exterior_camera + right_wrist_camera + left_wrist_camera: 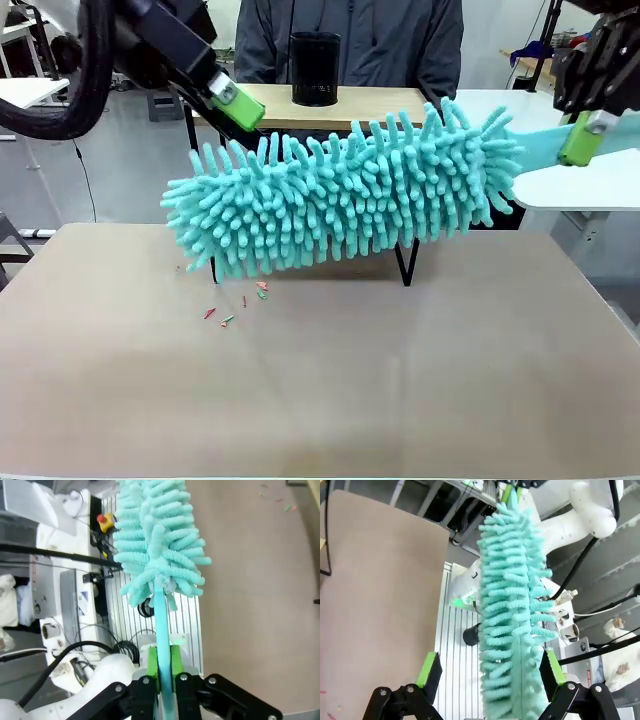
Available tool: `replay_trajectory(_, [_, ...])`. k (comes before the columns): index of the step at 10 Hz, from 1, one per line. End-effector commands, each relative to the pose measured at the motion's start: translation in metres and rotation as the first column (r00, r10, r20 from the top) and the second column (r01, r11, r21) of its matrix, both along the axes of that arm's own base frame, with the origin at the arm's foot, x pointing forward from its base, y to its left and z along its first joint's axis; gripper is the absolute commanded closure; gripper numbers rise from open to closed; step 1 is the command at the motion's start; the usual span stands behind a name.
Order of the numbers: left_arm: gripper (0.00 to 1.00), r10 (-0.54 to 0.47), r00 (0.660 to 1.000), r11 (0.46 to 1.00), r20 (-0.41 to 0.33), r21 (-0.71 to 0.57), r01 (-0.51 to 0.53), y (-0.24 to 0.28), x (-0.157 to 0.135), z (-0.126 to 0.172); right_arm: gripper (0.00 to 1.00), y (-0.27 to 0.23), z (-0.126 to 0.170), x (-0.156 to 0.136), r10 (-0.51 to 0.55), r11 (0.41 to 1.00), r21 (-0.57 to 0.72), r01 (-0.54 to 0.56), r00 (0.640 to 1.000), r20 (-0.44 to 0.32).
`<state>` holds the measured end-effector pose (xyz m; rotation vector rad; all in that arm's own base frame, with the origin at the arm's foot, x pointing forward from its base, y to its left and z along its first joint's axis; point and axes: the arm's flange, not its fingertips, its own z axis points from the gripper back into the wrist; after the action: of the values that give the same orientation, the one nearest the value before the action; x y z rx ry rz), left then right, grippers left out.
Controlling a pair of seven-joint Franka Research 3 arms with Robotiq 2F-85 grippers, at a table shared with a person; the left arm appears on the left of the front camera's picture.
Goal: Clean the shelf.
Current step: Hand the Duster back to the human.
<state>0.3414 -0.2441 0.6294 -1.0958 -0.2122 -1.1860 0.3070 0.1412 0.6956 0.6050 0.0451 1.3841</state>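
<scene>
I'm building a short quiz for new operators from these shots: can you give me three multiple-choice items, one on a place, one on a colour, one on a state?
1. Where do the small red and green scraps lie?
A. On the brown table top
B. In the black cylindrical cup
C. On the duster

2. What colour is the fluffy chenille duster?
A. Yellow
B. Turquoise
C. Grey

3. How is the right claw?
A. Open, empty
B. Shut on the cup
C. Shut on the duster's handle

Key: 1 A, they dot the table below the duster's tip; 2 B, teal throughout; 3 C, green pads clamp the flat handle.
</scene>
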Motion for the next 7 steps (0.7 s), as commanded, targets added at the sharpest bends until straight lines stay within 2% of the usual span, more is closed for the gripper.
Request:
replay_trajectory(1, [0.0, -0.048, 0.998, 0.999, 0.044, -0.011, 0.049, 0.002, -0.011, -0.007, 0.88, 0.0, 0.002, 0.007, -0.065, 0.995, 0.079, 0.067, 0.998, -0.027])
replay_trajectory(3, [0.0, -0.082, 0.995, 0.997, 0.058, 0.003, 0.082, 0.0, -0.018, -0.012, 0.88, -0.004, 0.003, 0.011, -0.08, 0.987, 0.132, 0.086, 0.996, -0.046])
replay_trajectory(5, [0.0, -0.078, 0.997, 0.997, 0.028, 0.018, 0.077, -0.003, -0.014, -0.019, 0.88, -0.005, 0.0, 0.013, -0.092, 0.986, 0.134, 0.099, 0.994, -0.057])
replay_trajectory(6, [0.59, -0.064, 0.998, 0.998, 0.029, 0.01, 0.064, -0.004, -0.012, -0.019, 0.88, -0.006, -0.001, 0.013, -0.093, 0.985, 0.137, 0.1, 0.994, -0.06])
replay_trajectory(7, [0.6, -0.07, 0.997, 0.998, 0.025, 0.006, 0.07, -0.004, -0.012, -0.02, 0.88, -0.008, -0.002, 0.013, -0.095, 0.985, 0.139, 0.103, 0.993, -0.064])
